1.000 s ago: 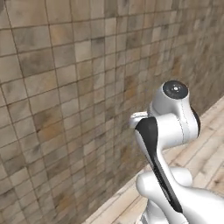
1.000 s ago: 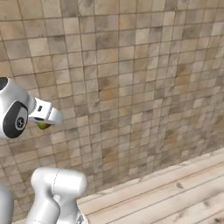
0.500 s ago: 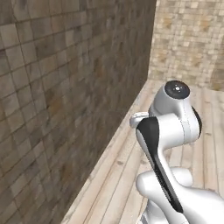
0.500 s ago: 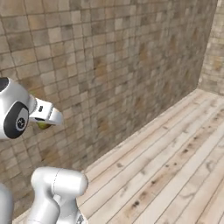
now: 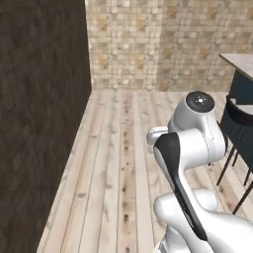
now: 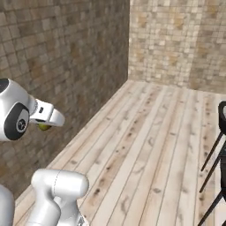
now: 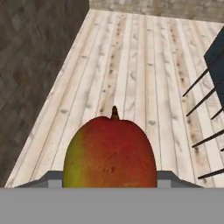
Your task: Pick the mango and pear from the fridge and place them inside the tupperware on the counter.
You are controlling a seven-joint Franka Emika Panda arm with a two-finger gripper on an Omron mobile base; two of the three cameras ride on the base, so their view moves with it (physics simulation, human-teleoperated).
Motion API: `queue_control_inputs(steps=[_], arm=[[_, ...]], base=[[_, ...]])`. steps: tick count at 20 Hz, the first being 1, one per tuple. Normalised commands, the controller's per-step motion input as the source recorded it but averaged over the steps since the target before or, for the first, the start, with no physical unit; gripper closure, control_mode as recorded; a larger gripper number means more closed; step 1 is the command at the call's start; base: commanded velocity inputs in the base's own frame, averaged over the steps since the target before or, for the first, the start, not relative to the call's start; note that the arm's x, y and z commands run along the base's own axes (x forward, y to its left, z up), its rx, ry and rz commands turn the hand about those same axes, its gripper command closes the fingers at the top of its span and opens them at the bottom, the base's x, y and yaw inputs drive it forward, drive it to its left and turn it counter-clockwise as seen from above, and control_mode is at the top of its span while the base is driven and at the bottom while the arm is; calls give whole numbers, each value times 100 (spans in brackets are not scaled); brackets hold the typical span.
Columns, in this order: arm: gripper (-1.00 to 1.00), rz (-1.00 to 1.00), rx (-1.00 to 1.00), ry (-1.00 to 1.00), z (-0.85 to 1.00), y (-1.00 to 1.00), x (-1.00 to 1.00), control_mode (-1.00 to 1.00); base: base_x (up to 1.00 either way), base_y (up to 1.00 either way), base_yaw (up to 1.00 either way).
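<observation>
The mango (image 7: 109, 153), red-orange with a green-yellow flank and a short stem, sits close up in the hand view between the jaws of my gripper (image 7: 111, 180), which is shut on it. In the right base view the gripper (image 6: 44, 125) is at the left at mid height, and a bit of the mango (image 6: 43, 127) peeks out under the white hand. A corner of the beige-topped, dark blue counter (image 5: 240, 63) is at the right edge of the left base view. The pear, the fridge and the tupperware are out of view.
A dark tiled wall (image 5: 39, 123) runs along the left and meets a lighter tiled wall (image 5: 158, 44) at a far corner. Pale wood floor (image 6: 150, 145) stretches ahead. Dark stools with thin black legs (image 5: 232, 163) stand by the counter on the right.
The whole picture has swung: the base has turned, the near wall slid left, and the room's corner, the floor, the stools and the counter came into view. The mango stays in the gripper.
</observation>
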Motion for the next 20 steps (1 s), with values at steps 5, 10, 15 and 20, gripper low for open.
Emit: queue_control_inputs(steps=[5,10,15,20], arm=[[100,0,0,0,0,0,0,100],[100,0,0,0,0,0,0,100],[100,0,0,0,0,0,0,100],[100,0,0,0,0,0,0,100]], base=[[-17,-60,-56],[-1,-55,-52],[2,-32,-50],[30,-5,-53]])
